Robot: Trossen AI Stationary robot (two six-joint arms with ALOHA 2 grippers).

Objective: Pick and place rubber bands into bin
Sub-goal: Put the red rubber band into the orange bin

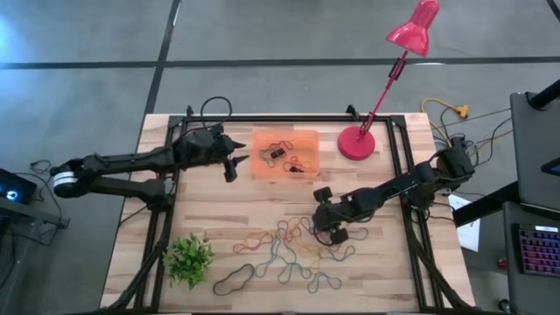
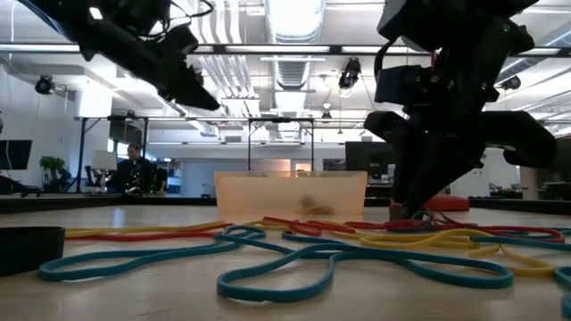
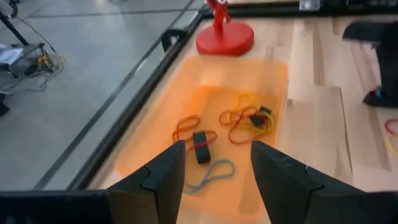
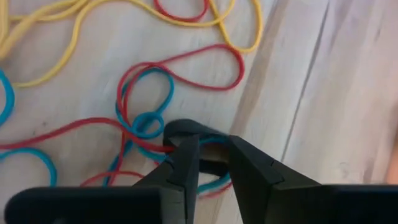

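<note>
Right gripper (image 4: 208, 155): your fingers are down on the table, narrowed around a black rubber band (image 4: 186, 130) with red and blue strands pinched in the gap; whether the grip is firm you cannot tell.
Rubber bands (image 1: 284, 249): most lie tangled on the wood just beside and in front of your right gripper.
Left gripper (image 3: 217, 168): your fingers stand apart, holding nothing, hovering over the near edge of the bin.
Bin (image 1: 260, 140): directly ahead of your left gripper, with several bands inside.
Red lamp (image 1: 357, 143): just beyond the bin.
</note>
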